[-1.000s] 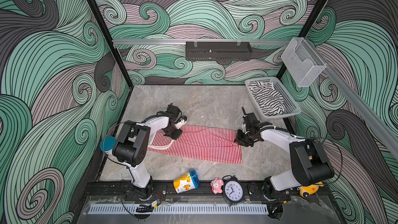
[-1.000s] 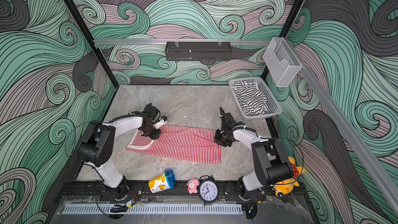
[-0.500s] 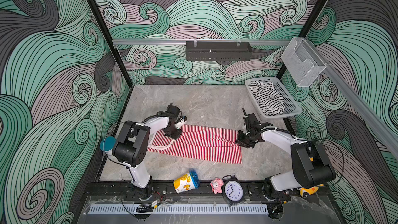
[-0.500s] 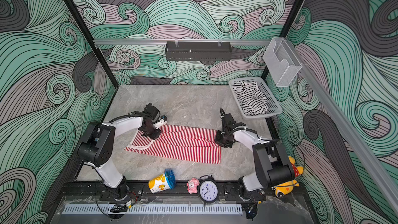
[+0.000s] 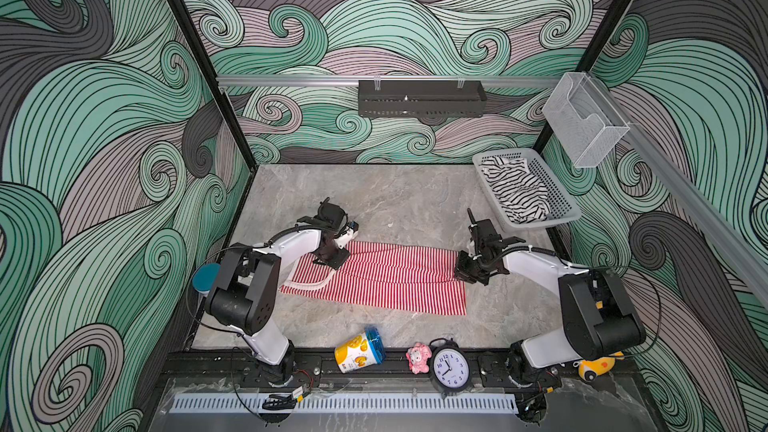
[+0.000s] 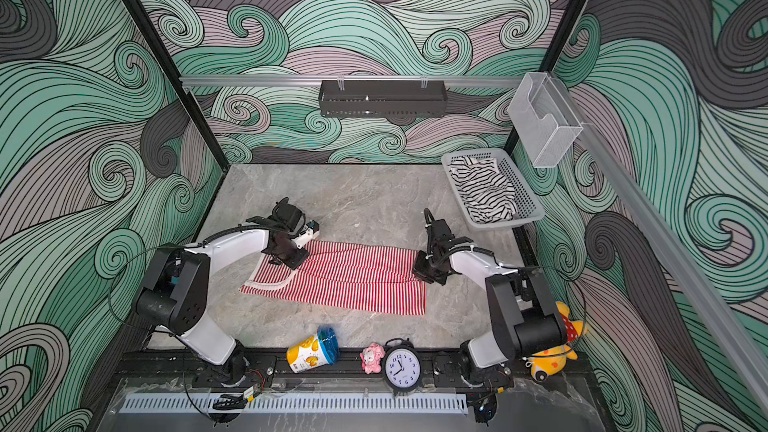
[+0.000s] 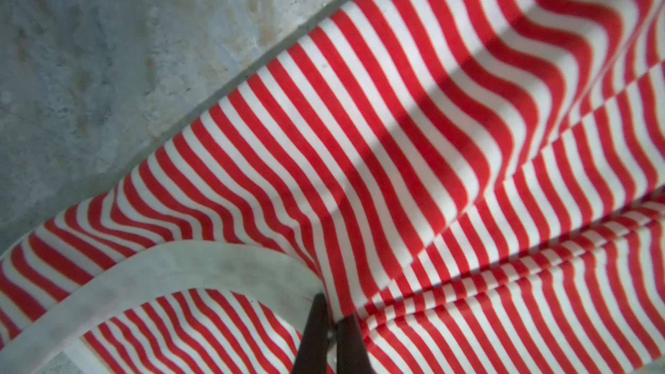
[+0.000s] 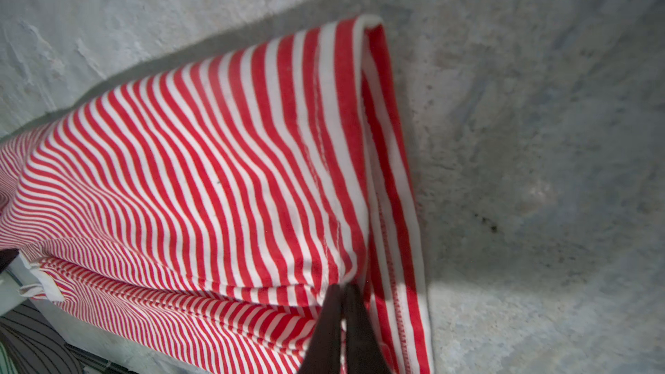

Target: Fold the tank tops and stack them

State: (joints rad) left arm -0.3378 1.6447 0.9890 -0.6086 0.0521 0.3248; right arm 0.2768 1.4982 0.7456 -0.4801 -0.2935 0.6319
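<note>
Top views. The red-and-white tank top lies spread across the middle of the grey table, strap end to the left and hem end to the right. The left gripper is down on the cloth in from its left end, where the trim ends, and the right gripper near the middle of the hem edge. The jaws cannot be made out from up here. The black-and-white tank top sits crumpled in the grey basket at the far right corner of the table, well apart from the red one. The same layout shows in both top views: red-and-white tank top, basket.

Left wrist view. The left gripper has its two dark fingers pressed together, with no gap showing. They pinch the striped cloth right where the cream trim curves in. Folds of cloth run away from the pinch. Bare table shows beyond the cloth's edge.

Right wrist view. The right gripper is likewise closed tight. Its fingertips nip the cloth just beside the stitched hem. The cloth tents up toward the grip. The hem edge hangs doubled, with table beyond it.
</note>
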